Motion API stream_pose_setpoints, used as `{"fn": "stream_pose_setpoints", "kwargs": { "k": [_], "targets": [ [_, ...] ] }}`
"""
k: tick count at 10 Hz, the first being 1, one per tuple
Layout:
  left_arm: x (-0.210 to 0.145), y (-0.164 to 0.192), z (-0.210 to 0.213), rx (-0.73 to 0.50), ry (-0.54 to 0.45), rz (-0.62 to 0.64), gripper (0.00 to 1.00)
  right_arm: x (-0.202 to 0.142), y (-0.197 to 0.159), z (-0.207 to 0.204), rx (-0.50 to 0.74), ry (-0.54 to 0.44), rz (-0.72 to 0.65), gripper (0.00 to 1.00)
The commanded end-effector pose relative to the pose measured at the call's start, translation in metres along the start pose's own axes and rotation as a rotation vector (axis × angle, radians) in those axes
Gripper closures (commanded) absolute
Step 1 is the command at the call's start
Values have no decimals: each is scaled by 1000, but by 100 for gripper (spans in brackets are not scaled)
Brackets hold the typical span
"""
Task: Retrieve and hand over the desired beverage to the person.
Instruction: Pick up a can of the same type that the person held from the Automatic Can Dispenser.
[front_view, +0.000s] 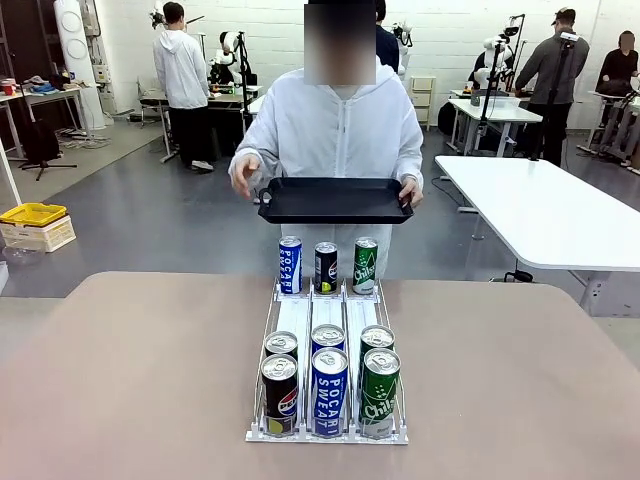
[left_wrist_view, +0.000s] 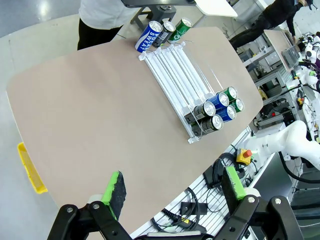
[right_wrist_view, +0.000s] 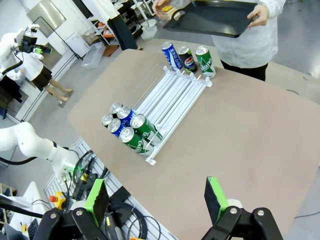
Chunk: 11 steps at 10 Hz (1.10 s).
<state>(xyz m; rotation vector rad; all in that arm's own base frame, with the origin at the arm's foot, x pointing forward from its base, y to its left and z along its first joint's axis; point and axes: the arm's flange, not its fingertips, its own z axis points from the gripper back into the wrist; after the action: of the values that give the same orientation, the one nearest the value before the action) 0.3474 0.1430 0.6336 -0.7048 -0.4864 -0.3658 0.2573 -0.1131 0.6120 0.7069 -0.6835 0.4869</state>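
Observation:
The person (front_view: 340, 130) in a white hooded jacket stands at the far side, one hand holding a black tray (front_view: 335, 200) level over the table edge. On the tan table (front_view: 130, 370) lies a clear three-lane rack (front_view: 327, 320) of beverage cans. Blue, black and green cans (front_view: 326, 267) stand at its far end, and two rows of cans (front_view: 329, 385) at its near end. My left gripper (left_wrist_view: 175, 187) hangs open high above the table's left edge, holding nothing. My right gripper (right_wrist_view: 156, 195) is open too, above the right edge, far from the rack (right_wrist_view: 172, 95).
A white table (front_view: 540, 210) stands to the right behind the person, and a yellow crate (front_view: 32, 213) sits on the floor at the left. Other people work at benches farther back. Cables and gear (left_wrist_view: 200, 200) lie below the table's near edge.

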Motion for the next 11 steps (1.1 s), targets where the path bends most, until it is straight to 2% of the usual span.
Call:
{"fn": "stream_pose_setpoints", "kwargs": {
  "k": [1, 11],
  "targets": [
    [2, 0, 1, -1, -16, -10, 0, 1, 1, -1, 19, -14, 14, 0],
    [2, 0, 1, -1, -16, -10, 0, 1, 1, -1, 19, -14, 14, 0]
  ]
}}
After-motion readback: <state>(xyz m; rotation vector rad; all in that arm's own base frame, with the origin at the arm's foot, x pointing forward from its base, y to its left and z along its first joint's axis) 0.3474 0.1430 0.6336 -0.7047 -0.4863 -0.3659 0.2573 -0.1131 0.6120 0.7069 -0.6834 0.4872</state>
